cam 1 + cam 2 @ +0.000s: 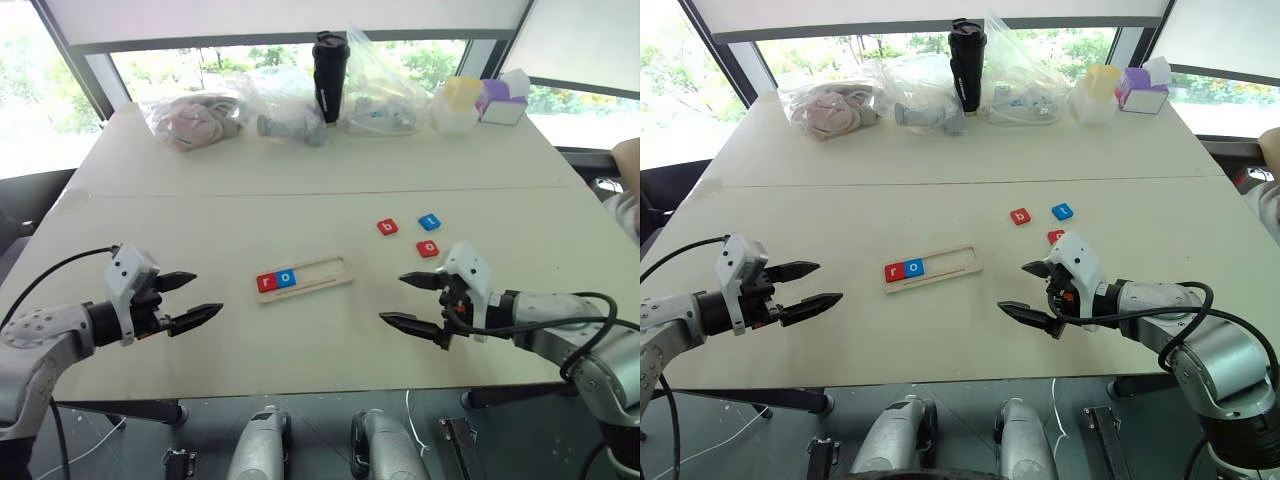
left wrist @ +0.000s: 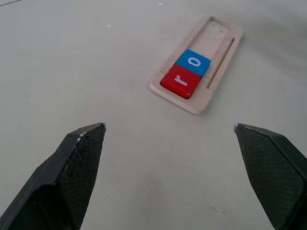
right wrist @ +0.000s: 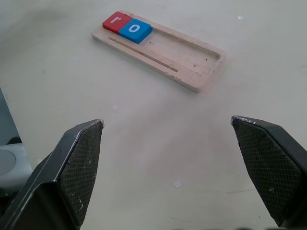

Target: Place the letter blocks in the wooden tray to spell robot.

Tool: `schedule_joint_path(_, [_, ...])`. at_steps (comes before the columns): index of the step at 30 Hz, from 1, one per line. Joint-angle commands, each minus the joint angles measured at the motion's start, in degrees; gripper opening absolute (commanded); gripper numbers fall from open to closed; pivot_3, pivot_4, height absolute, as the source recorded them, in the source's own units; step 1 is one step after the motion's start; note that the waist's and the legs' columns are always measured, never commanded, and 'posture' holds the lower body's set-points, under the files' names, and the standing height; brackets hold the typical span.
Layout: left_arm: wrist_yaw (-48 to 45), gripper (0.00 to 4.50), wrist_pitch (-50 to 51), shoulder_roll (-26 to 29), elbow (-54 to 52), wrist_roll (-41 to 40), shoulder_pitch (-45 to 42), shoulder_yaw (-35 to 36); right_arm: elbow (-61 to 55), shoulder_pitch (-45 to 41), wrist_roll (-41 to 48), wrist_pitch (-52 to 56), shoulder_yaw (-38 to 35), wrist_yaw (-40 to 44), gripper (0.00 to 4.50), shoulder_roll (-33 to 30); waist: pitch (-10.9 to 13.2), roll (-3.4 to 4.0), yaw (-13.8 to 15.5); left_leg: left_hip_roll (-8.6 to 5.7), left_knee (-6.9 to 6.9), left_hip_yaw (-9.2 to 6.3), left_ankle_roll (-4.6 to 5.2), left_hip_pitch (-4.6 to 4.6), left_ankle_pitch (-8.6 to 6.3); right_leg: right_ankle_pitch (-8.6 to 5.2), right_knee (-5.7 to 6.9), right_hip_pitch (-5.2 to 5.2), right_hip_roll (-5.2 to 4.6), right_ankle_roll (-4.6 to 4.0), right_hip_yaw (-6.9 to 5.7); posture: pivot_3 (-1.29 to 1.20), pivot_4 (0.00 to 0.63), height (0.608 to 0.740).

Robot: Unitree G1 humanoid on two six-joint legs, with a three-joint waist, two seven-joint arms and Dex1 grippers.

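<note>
The wooden tray (image 1: 318, 272) lies mid-table with a red "r" block (image 1: 267, 282) and a blue "o" block (image 1: 286, 278) at its left end; the rest of its slot is bare. To the right on the table lie a red "b" block (image 1: 387, 227), a blue block (image 1: 429, 221) and a red "o" block (image 1: 427, 248). My left gripper (image 1: 189, 300) hovers open left of the tray, holding nothing. My right gripper (image 1: 408, 300) hovers open right of the tray, just below the red "o" block, holding nothing.
Along the far edge stand plastic bags (image 1: 195, 118), a black tumbler (image 1: 330, 76), a yellow-lidded container (image 1: 458, 103) and a purple tissue box (image 1: 505, 101). A person's arm (image 1: 626, 165) shows at the right edge.
</note>
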Motion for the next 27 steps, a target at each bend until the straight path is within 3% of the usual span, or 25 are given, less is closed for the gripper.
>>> schedule_joint_path(1, [-0.8, 4.50, -0.4, 0.4, -0.4, -0.5, -0.6, -0.3, -0.6, -0.5, -0.1, -1.3, -0.4, -0.4, 4.42, 0.1, 0.0, 0.00, 0.0, 0.00, 0.00, 0.00, 0.00, 0.00, 0.00, 0.00, 0.00, 0.00, 0.00, 0.00, 0.00, 0.00, 0.150, 0.740])
schedule_joint_path(18, [1.6, 4.50, -0.8, -0.2, -0.1, 1.2, -0.6, -0.1, 1.4, -2.3, -1.4, -2.3, 1.3, 0.7, 4.42, -0.2, 0.0, 0.00, 0.0, 0.00, 0.04, 0.00, 0.00, 0.01, 0.00, 0.00, 0.04, 0.02, 0.00, 0.00, 0.00, 0.00, 0.150, 0.740])
schedule_joint_path(27, [-0.9, 4.50, -3.1, 2.8, 2.8, 3.7, -2.3, -1.3, 1.8, -3.2, -2.5, -2.5, 1.5, 0.9, 4.42, -0.8, 0.0, 0.00, 0.0, -0.01, 0.05, 0.02, 0.00, 0.02, 0.00, 0.00, 0.07, 0.01, 0.01, 0.00, 0.00, 0.00, 0.150, 0.740])
